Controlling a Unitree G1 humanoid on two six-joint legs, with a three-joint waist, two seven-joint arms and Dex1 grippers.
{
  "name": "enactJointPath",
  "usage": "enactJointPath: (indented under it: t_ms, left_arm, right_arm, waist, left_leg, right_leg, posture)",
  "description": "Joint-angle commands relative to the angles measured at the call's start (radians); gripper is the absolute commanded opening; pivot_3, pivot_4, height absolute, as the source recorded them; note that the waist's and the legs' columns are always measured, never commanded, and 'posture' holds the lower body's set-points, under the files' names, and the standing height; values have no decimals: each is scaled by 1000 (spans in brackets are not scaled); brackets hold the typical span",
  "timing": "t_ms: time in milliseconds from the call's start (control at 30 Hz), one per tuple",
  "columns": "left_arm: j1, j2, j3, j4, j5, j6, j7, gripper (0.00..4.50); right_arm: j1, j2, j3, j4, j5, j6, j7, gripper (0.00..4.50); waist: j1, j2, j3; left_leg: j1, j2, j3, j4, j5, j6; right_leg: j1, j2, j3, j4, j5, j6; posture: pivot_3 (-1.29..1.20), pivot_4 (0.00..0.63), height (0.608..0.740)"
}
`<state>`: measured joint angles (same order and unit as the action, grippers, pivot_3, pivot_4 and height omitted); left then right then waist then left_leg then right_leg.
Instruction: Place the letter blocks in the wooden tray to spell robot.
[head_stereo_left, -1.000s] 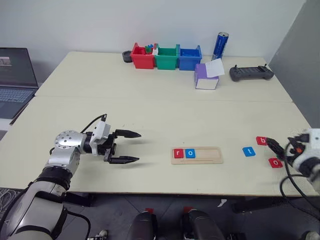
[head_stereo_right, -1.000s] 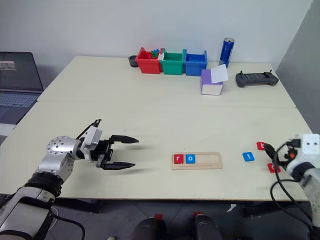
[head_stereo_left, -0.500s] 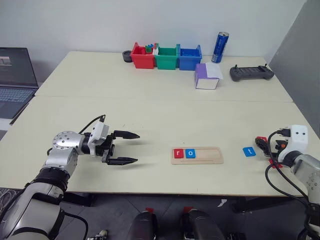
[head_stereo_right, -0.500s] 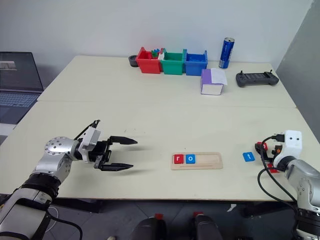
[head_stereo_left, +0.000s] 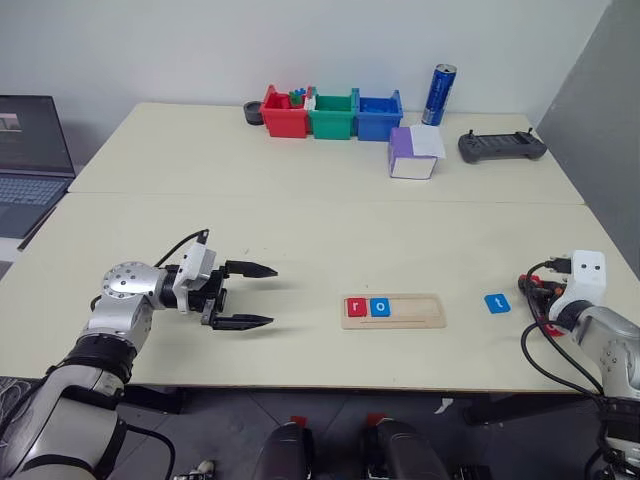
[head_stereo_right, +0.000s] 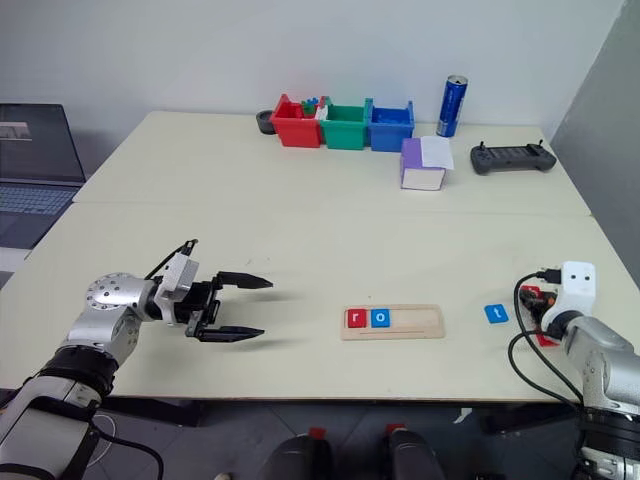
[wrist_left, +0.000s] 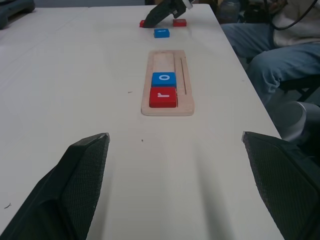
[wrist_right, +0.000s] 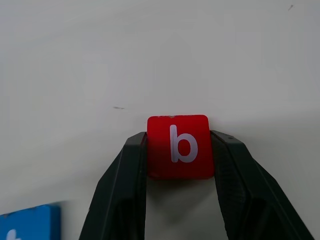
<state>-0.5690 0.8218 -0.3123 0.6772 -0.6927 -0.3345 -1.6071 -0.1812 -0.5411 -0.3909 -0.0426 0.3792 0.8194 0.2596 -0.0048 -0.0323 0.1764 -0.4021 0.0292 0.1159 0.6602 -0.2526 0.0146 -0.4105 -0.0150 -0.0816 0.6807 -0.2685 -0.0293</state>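
right end effector has closed on red b block.

Red block "b"; tray blocks "r", "o".

This is looking like a robotics lab or a testing room, not a home. Two plain cream tables are standing pushed together against a bare white wall. An open laptop is sitting at the far left. At the far side, small red, green and blue plastic bins are standing in a row, and a black handheld controller is lying at the far right beside a blue can.
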Motion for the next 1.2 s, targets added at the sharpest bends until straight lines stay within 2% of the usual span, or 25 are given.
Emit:
enactJointPath:
  t_ms: [33, 133, 300, 600, 900, 1100, 1200]
  left_arm:
    - [1, 16, 9, -19, -18, -2, -7, 4500]
    - [-1, 17, 9, -15, -18, -4, -7, 4500]
    - [-15, 12, 5, -2, -11, -6, -7, 4500]
    - [-36, -12, 0, 2, -2, -2, -7, 4500]
    - [-16, -9, 16, -12, -3, -2, -7, 4500]
    - [-14, -7, 19, -12, -3, -2, -7, 4500]
    - [-14, -5, 20, -11, -3, -2, -7, 4500]
  right_arm:
    - [22, 23, -12, -158, 31, 45, -24, 1456]
    - [62, 54, 24, -349, 19, 98, -70, 1456]
    - [77, 188, 118, -600, 38, 238, -179, 1456]
    - [113, 269, 202, -549, -5, 223, -209, 1456]
    - [105, 264, 213, -505, -40, 206, -196, 1456]
    - [85, 253, 195, -515, -26, 231, -167, 3561]
    - [70, 172, 163, -558, 14, 230, -75, 4475]
  waist:
    - [0, 0, 0]
    - [1, 0, 0]
    - [0, 0, 0]
    - [4, 0, 0]
    - [0, 0, 0]
    - [0, 0, 0]
    - [0, 0, 0]
  left_leg:
    - [0, 0, 0, 0, 0, 0]
    - [0, 0, 0, 0, 0, 0]
    - [-1, 0, 0, 0, 0, 0]
    - [-2, -1, 0, 1, 0, 0]
    - [-3, -1, 0, 0, 0, 0]
    - [-3, -1, 0, 1, 0, 0]
    - [-4, -1, 0, 1, 0, 0]
  right_leg:
    - [0, 0, 0, 0, 0, 0]
    - [-1, 0, 0, 0, 0, 0]
    - [-1, 0, 0, 0, 0, 0]
    - [-2, -1, 0, -1, 0, 0]
    - [-3, -1, 0, 0, 0, 0]
    - [-3, -1, 0, 0, 0, 0]
    - [-3, -1, 0, 0, 0, 0]
  posture:
    - [0, 150, 740]
    - [0, 150, 740]
    - [0, 150, 740]
    - [0, 150, 740]
    - [0, 150, 740]
    - [0, 150, 740]
    - [0, 150, 740]
